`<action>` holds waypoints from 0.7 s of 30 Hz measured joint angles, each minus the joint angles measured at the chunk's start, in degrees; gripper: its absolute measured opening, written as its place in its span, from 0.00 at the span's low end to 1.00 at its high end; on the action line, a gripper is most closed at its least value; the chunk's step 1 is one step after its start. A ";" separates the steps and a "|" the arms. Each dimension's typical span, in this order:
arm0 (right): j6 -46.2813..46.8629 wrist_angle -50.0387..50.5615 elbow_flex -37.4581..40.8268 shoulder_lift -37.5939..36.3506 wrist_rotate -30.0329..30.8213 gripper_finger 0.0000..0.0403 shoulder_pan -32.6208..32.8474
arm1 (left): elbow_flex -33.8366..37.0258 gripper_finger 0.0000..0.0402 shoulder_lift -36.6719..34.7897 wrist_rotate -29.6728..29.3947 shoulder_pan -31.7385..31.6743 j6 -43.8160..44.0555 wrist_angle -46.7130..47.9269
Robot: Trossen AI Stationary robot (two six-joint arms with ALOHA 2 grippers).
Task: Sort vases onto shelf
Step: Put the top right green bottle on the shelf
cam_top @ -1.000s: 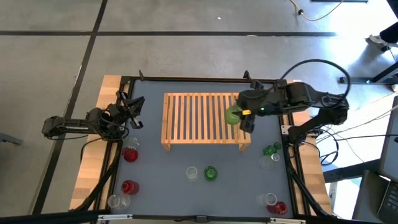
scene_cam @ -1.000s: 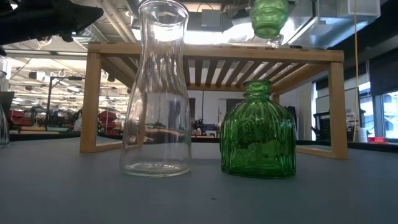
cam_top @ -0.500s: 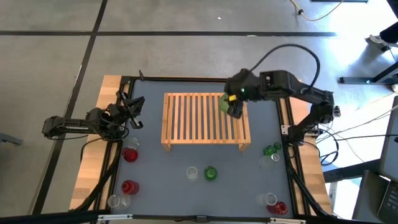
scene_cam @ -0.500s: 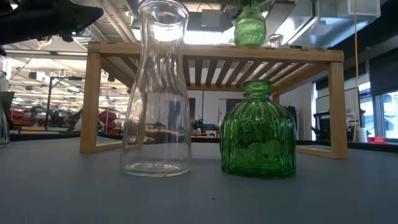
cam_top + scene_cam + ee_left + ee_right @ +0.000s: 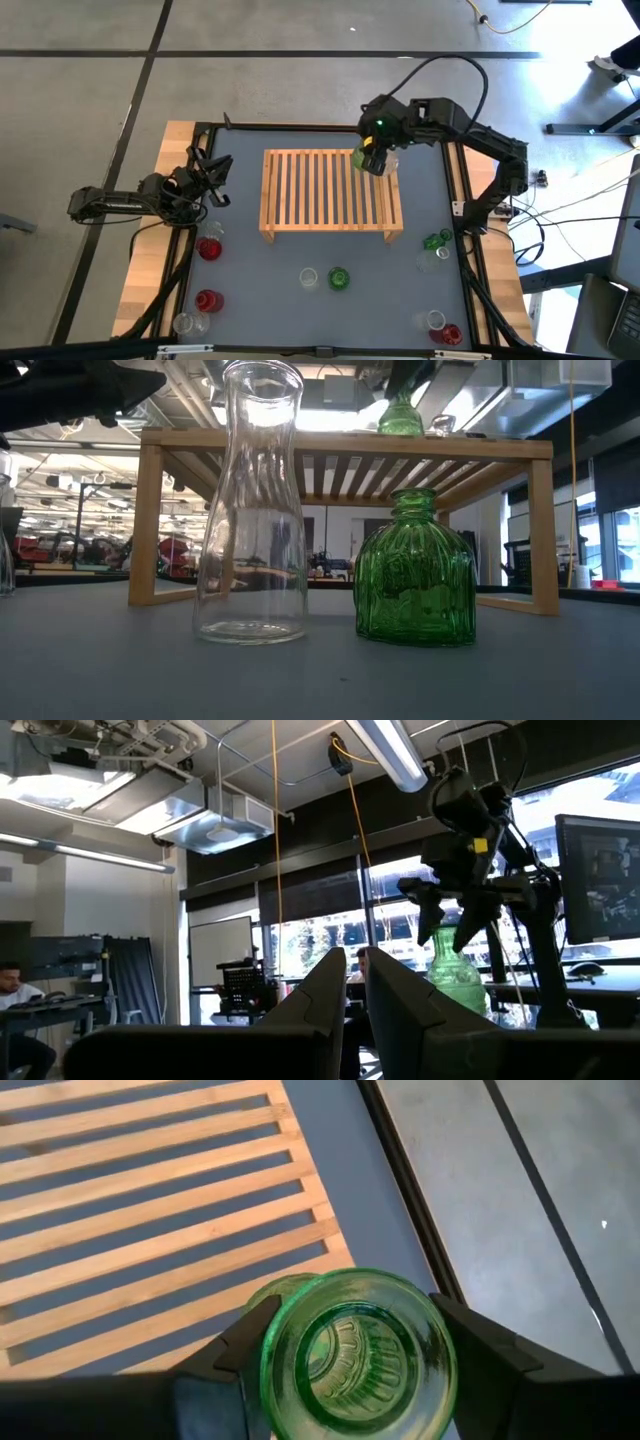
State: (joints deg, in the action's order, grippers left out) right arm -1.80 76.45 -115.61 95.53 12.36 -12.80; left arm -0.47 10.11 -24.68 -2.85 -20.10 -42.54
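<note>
I have the right tool [image 5: 372, 160] clamped on a green vase [image 5: 366, 161], one finger on each side of its rim, as the right wrist view shows plainly. It sits over the shelf [image 5: 320, 195] at that rack's far right corner, about one o'clock from the middle of the table [image 5: 250, 270]. In the low view the vase's base looks level with the shelf top, but I cannot tell whether it rests on the slats or hangs just above them.

The left tool [image 5: 215, 172] waits at ten o'clock, beside the shelf's left end, its fingers together and holding nothing.

As I judge it, the sorting has barely begun. This green vase is at the shelf, and a clear vase shows beside it in the low view. Everything else is down on the table: a red vase [image 5: 209, 248] and another red vase [image 5: 207, 300] with a clear vase [image 5: 184, 324] at eight o'clock, a clear carafe [image 5: 309, 277] and a squat green bottle [image 5: 339, 279] at six o'clock, a green vase with a clear one [image 5: 436, 243] at three o'clock, and a clear and red pair [image 5: 442, 328] at five o'clock.

Once this vase is set down and let go, nearly the whole lot remains to be carried up.
</note>
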 joint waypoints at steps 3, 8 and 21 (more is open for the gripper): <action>-0.07 -0.18 0.12 0.42 0.02 0.50 -0.01 | 0.00 0.09 0.00 -0.07 -0.02 0.00 -0.06; -0.06 -0.71 2.12 0.56 0.00 0.50 -0.01 | 0.00 0.09 0.00 -0.09 0.00 0.00 -0.02; -0.02 -3.87 7.32 0.42 0.79 0.50 0.03 | 0.00 0.09 0.00 -0.13 0.00 0.00 -0.03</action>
State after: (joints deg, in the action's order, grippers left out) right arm -1.83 72.58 -108.29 95.94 13.15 -12.78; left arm -0.47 10.11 -24.81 -2.85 -20.10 -42.57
